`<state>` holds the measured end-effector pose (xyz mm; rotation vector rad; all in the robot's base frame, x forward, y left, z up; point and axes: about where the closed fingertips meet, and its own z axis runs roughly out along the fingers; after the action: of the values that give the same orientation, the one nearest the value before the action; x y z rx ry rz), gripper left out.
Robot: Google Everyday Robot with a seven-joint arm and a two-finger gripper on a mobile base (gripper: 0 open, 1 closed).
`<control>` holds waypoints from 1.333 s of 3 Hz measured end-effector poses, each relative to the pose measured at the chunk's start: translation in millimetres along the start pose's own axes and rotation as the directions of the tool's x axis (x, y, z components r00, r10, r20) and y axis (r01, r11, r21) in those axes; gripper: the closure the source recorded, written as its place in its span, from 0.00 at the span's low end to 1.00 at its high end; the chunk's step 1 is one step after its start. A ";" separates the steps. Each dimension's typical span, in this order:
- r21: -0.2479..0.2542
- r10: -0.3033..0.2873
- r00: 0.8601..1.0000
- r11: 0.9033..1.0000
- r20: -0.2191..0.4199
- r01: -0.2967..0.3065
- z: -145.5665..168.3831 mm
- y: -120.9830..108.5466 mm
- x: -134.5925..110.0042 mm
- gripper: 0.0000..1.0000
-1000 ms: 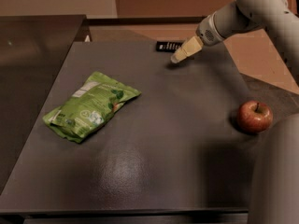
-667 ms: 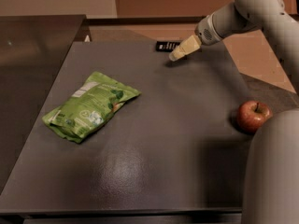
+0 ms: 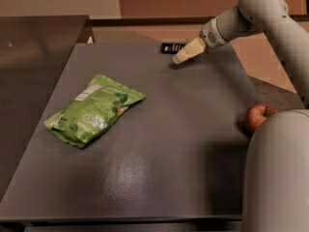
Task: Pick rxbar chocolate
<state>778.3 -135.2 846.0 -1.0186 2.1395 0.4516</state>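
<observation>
Bar count: one rxbar (image 3: 170, 48), small, flat, black, with a row of white lettering.
Bar place: far edge of the table (image 3: 193, 129), a little right of the middle of that edge.
Bar axis: long axis runs left to right, along the far edge; it lies flat, short ends facing left and right, lettering following the long axis.
Gripper count: one gripper (image 3: 178, 59), cream-coloured, on a single pale arm (image 3: 251, 18) reaching in from the upper right.
Gripper place: tilted down and to the left, tip low over the table just in front of the bar's right end, with a small shadow under the tip. It is not touching the bar.
Gripper state: cannot tell from this view whether it is apart or together; nothing is seen clamped in it.
Pouch count: one green pouch (image 3: 94, 110), much larger than the bar, lying flat on the left half of the table, long axis slanting from near-left to far-right, well apart from the bar.
Apple count: one red apple (image 3: 256, 118), at the right edge of the table, partly hidden behind the robot's pale body (image 3: 277, 173), well apart from the bar and pouch.
Table count: one, dark grey with a dull sheen.
</observation>
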 end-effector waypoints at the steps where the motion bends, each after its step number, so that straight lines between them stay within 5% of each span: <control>1: -0.007 0.011 1.000 1.000 -0.024 -0.011 5.5 -1.2 5.2 0.00; 4: -0.001 0.017 0.998 1.000 -0.052 -0.017 7.2 -7.4 4.8 0.64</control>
<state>785.3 -138.2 837.5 -1.0239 2.1963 0.4394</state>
